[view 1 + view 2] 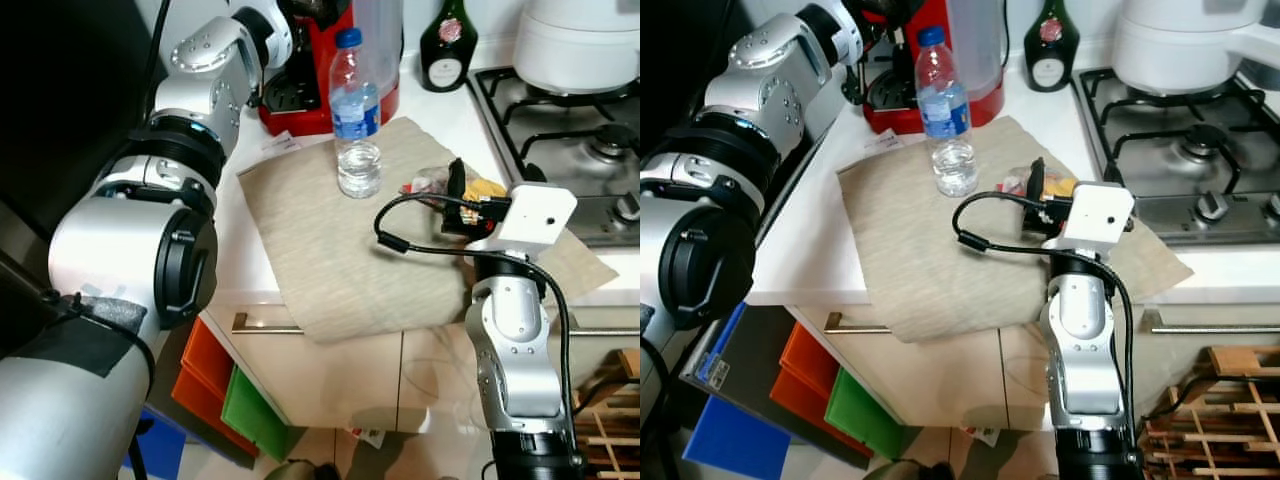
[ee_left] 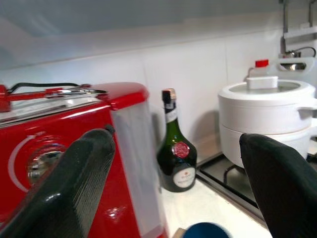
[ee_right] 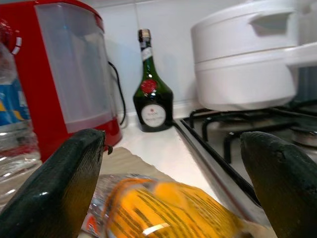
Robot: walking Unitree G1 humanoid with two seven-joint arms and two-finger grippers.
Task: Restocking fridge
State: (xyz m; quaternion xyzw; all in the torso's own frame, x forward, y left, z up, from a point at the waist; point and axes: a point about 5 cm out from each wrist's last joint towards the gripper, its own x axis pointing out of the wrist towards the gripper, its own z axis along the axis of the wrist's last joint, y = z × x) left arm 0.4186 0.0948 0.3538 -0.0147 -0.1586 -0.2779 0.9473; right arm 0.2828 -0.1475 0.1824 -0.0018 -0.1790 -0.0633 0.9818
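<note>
- The snack packet (image 3: 163, 210), a clear crinkly wrapper with yellow and orange contents, lies on the beige cloth (image 1: 330, 260) toward the cloth's right side, near the hob's edge of the worktop (image 1: 240, 255).
- I judge it light, soft and slippery: the film will crumple and slide, and the contents may crush. A gentle pinch across its middle, where it bulges, looks safest.
- The right gripper (image 3: 171, 163) is poised at the packet with both black fingers (image 3: 59, 183) spread wide, one on each side and the packet between them, not yet squeezed.
- The water bottle (image 1: 355, 115), blue cap and label, stands upright on the cloth near its back edge, close to the packet but apart from it. It looks mostly empty, so probably light and tippy; its thin plastic would dent, and the waist below the label is the place to grip.
- The left gripper (image 2: 176, 163) is raised at the back left of the worktop beside the red appliance (image 1: 320, 70), fingers (image 2: 64, 191) apart and empty.
- Behind stand a dark green bottle (image 1: 447, 45) by the wall and a white pot (image 1: 575, 45) on the gas hob (image 1: 560, 140).
</note>
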